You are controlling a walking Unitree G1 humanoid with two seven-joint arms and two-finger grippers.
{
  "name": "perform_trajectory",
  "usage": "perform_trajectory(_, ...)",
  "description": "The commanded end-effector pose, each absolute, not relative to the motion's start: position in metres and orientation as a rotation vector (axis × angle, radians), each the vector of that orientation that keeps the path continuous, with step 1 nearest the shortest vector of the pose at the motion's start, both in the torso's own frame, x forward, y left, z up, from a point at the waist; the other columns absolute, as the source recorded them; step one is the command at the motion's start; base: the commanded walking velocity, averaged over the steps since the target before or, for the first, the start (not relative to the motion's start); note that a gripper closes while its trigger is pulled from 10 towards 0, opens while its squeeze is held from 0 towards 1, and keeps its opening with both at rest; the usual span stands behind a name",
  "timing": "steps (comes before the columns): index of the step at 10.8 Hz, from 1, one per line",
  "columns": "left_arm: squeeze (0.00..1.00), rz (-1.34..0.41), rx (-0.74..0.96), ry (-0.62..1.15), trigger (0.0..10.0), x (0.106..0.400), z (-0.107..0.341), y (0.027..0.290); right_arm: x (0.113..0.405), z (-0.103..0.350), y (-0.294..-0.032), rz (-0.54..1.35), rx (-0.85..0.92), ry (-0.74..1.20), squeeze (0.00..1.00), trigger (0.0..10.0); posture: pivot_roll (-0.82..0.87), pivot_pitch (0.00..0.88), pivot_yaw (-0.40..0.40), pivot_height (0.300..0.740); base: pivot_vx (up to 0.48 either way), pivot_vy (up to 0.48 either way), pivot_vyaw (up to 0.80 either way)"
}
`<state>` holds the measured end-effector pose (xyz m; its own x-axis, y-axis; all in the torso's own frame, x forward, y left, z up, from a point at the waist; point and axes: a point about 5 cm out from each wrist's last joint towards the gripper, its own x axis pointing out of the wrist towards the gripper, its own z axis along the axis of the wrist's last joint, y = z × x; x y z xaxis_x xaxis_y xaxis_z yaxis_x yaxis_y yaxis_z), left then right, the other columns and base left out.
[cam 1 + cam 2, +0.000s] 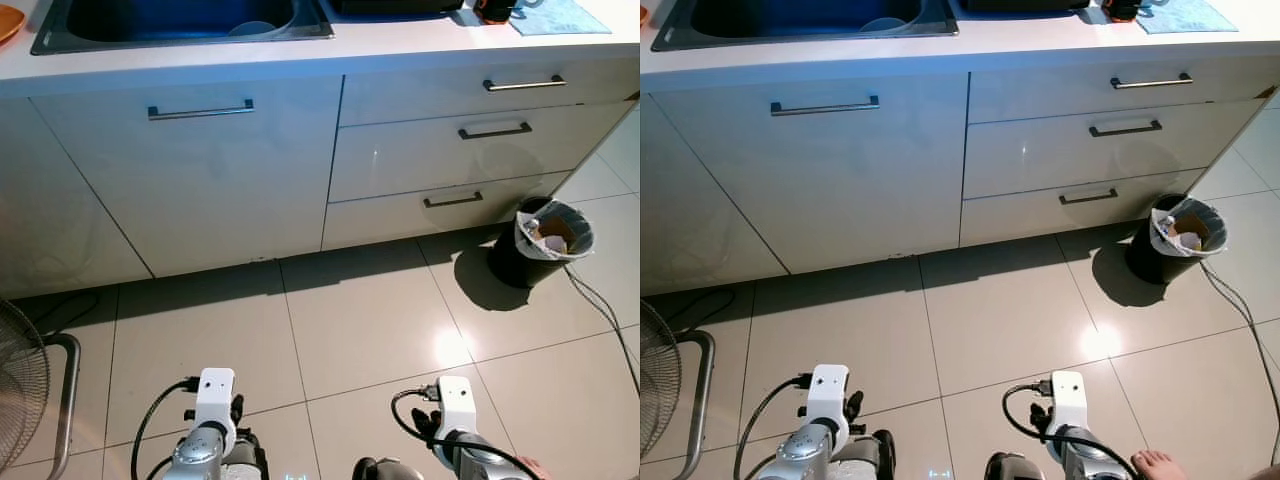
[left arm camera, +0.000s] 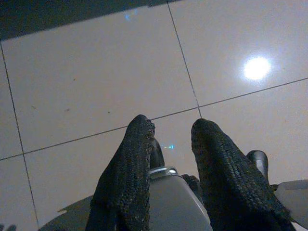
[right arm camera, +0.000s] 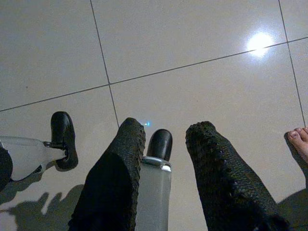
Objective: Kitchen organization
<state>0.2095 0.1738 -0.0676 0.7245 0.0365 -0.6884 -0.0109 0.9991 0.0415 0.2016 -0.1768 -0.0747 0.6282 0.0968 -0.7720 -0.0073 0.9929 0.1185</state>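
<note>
I stand facing a white kitchen counter (image 1: 400,45) with a dark sink (image 1: 60,40) set in it; a pale bowl (image 1: 252,28) lies in the sink. Below are a cabinet door (image 1: 200,180) and three drawers (image 1: 470,150) with bar handles, all closed. Both arms hang low over the tiled floor, far from the counter. In the left wrist view my left gripper (image 2: 171,127) is open with nothing between its fingers. In the right wrist view my right gripper (image 3: 166,130) is also open and holds nothing.
A black bin (image 1: 548,242) with a white liner and rubbish stands on the floor at the right, a cable (image 1: 600,310) trailing past it. A fan (image 1: 20,385) is at the left. A blue cloth (image 1: 560,15) lies on the counter. A person's bare toes (image 3: 301,142) are beside my right foot.
</note>
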Motion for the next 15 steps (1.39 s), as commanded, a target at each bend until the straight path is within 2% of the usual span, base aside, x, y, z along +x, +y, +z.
perform_trajectory(1, 0.0, 0.018, 0.041, 0.799, 10.0, 0.201, -0.073, 0.173, 0.195, -0.078, -0.179, 0.058, 0.105, 0.908, 0.0, 10.0, 0.05, 0.181, -0.048, 0.723, 0.0, 0.0, 0.0)
perform_trajectory(8, 0.0, 0.025, 0.038, 0.795, 10.0, 0.202, -0.072, 0.174, 0.196, -0.077, -0.18, 0.055, 0.104, 0.904, 0.0, 10.0, 0.05, 0.173, -0.045, 0.723, 0.0, 0.0, 0.0)
perform_trajectory(12, 0.0, 0.044, 0.043, 0.722, 10.0, 0.213, -0.064, 0.175, 0.201, -0.073, -0.18, 0.018, 0.124, 0.82, 0.0, 10.0, 0.05, 0.176, -0.046, 0.723, 0.0, 0.0, 0.0)
perform_trajectory(15, 0.0, 0.045, 0.022, 0.562, 10.0, 0.249, -0.038, 0.172, 0.207, -0.066, -0.181, 0.016, 0.132, 0.713, 0.0, 10.0, 0.05, 0.184, -0.051, 0.723, 0.0, 0.0, 0.0)
